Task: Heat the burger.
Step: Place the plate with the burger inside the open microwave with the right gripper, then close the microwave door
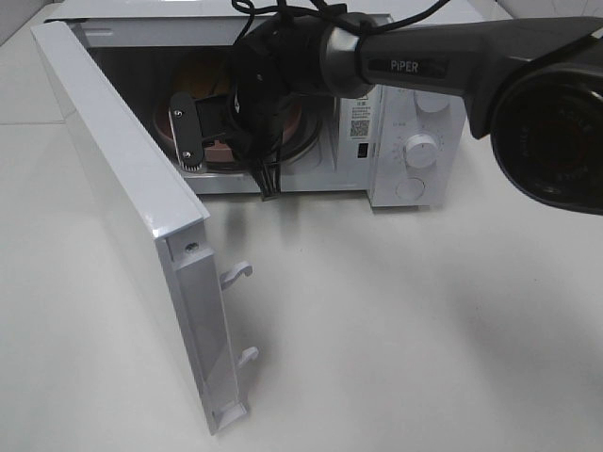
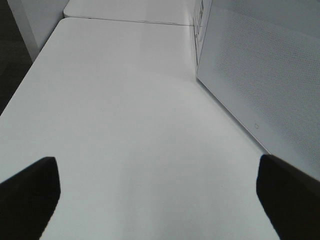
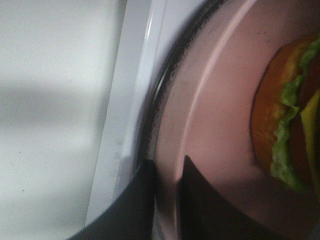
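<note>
Since the microwave point(image 1: 415, 104) stands with its door point(image 1: 122, 198) swung out to the near left, the cavity is open, and the right arm reaches into it from the right. The burger point(image 3: 287, 115) sits inside on the pink plate point(image 3: 215, 100), towards the plate's middle. The right gripper point(image 3: 167, 162) straddles the plate's near rim with its jaws a narrow gap apart; whether they pinch the rim or stand just clear of it I cannot tell. From that gripper the burger lies farther in, across bare plate, and being round it has no long axis to line up with. The left gripper point(image 2: 157, 165) hangs wide apart and empty over the desk point(image 2: 125, 100), beside the door's outer face. The right arm is much the nearer to the burger. It probably needs to draw straight back towards the near side, while the left looks better placed to push the door shut.
</note>
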